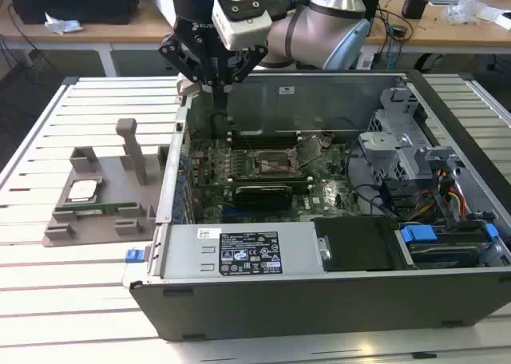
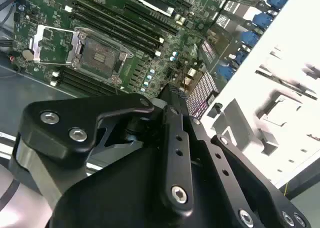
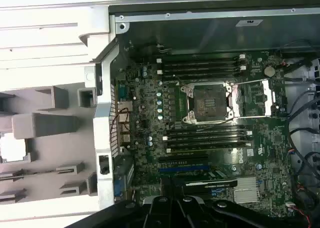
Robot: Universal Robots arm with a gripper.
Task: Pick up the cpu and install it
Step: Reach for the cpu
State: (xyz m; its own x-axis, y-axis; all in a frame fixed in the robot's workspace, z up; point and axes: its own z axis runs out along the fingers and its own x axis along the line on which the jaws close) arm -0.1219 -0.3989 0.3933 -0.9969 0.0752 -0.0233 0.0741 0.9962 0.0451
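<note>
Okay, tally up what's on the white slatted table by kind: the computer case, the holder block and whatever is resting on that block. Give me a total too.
computer case: 1
grey holder block: 1
cpu, lying on the block: 1
green memory stick, lying on the block: 1
Total: 4

An open computer case (image 1: 319, 300) sits beside a grey holder block (image 1: 134, 152).

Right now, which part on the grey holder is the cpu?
The pale silvery square cpu, flat in a recess of the grey holder; the other is the long narrow green memory stick beside it.
</note>
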